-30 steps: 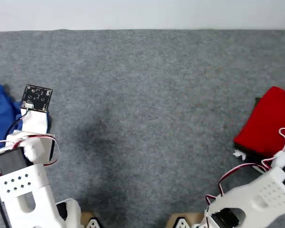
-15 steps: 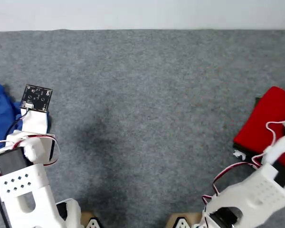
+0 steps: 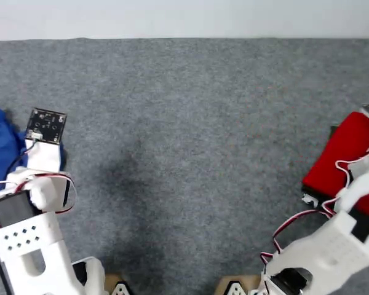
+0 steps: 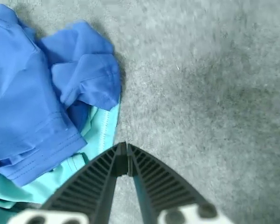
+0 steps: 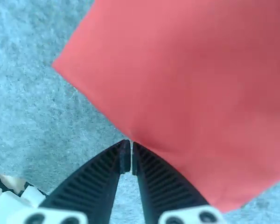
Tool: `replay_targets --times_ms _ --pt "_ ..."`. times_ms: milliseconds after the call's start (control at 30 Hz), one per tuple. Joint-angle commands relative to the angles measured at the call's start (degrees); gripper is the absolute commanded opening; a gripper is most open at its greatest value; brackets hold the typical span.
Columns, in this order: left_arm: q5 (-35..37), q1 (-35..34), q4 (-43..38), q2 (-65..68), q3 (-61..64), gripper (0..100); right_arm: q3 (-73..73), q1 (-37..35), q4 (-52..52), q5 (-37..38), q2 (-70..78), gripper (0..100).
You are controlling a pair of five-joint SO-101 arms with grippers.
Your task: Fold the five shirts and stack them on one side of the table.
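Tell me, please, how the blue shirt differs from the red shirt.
The blue shirt is crumpled, with loose folds; the red shirt lies flat with straight edges. The blue shirt lies on a teal shirt at the left; the red shirt lies at the right. Both are plain, single-coloured cloth.
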Motion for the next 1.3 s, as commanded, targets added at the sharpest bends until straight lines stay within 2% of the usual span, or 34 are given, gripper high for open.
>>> replay_targets --times_ms 0,133,267,500,667,833,1000,1267 --pt "3.16 0.18 2.11 -2.29 -4.35 1 3.43 -2.15 2.51 -5.19 -9.71 0.9" --pt "3.52 0.26 3.25 -2.55 -5.76 3 14.15 -6.20 2.42 -10.29 -20.00 0.9" --pt "3.34 -0.26 4.40 -0.62 -5.93 13 27.87 -9.10 2.33 -14.07 -29.14 0.9" --pt "-9.67 -8.00 2.55 10.29 -12.26 15 44.40 -9.98 2.24 -16.35 -40.31 0.9" --pt "-19.34 -14.68 0.35 25.23 -20.88 17 48.00 -9.98 2.24 -16.35 -41.54 0.9" --pt "-26.02 -18.90 0.70 41.32 -30.64 18 48.53 -9.98 2.24 -18.02 -41.54 0.9" --pt "-29.71 -20.48 0.70 54.33 -38.64 18 48.53 -10.07 2.24 -23.21 -41.54 0.9" --pt "-30.24 -20.48 -3.69 70.59 -45.85 18 48.53 -10.07 2.33 -24.44 -41.98 0.9"
